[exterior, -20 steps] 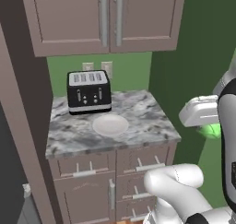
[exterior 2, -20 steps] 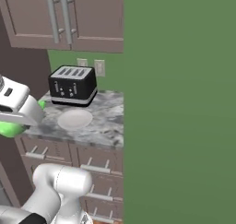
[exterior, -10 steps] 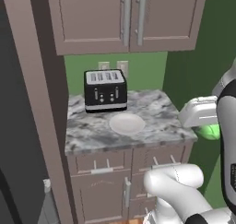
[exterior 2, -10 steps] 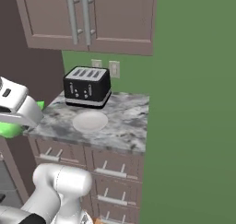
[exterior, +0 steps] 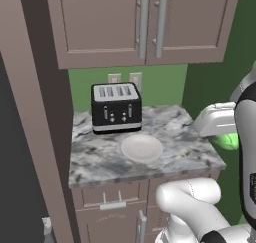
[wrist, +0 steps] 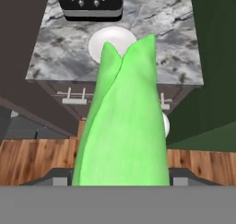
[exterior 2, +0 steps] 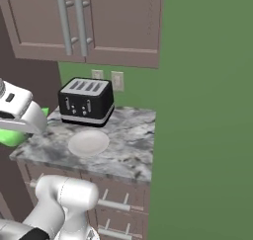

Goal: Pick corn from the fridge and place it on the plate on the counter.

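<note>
My gripper is shut on the corn, a glossy bright green cob that covers its fingertips in the hand view. The corn's tip points at the off-white plate. In the left base view the corn hangs under my white hand off the right front corner of the counter, apart from the plate. The right base view puts the corn left of the counter and the plate. The fridge is partly in view at the left edge of the left base view.
A black slotted toaster stands right behind the plate, against the green wall. Brown upper cabinets hang over the counter, and a tall brown panel borders its left side. Drawers with metal handles sit below, above a wooden floor.
The whole picture has shifted: the base has moved, and the counter now looks nearer and larger. The corn stays in my shut gripper.
</note>
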